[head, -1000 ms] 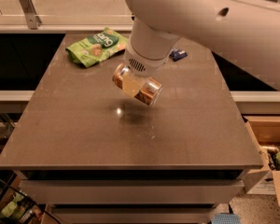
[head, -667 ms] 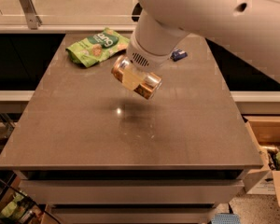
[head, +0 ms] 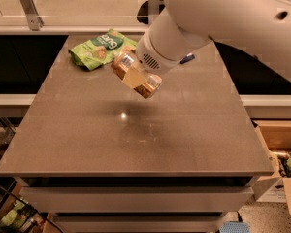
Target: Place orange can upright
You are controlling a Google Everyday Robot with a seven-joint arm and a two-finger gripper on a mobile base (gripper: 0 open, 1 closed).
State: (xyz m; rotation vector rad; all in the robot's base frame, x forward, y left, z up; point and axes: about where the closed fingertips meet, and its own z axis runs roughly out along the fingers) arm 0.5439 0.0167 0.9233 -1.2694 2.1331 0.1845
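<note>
Camera view: the gripper (head: 135,76) hangs over the far-middle part of the table (head: 136,144), jaws clamped on the orange can (head: 149,85). The can is off the surface and tilted, with one silver end up toward the far left and the other down toward the near right. A green snack bag (head: 101,48) lies far left, apart from the can. A small blue object (head: 186,58) is partly hidden behind the arm (head: 223,18).

Viewpoint: single camera, high over the 6 o'clock edge of the tabletop (head: 136,144), facing down toward 12 o'clock.
Closeness: near.
Hand: hand (head: 135,76) just past centre toward 12 o'clock, gripping orange can (head: 148,85).
</note>
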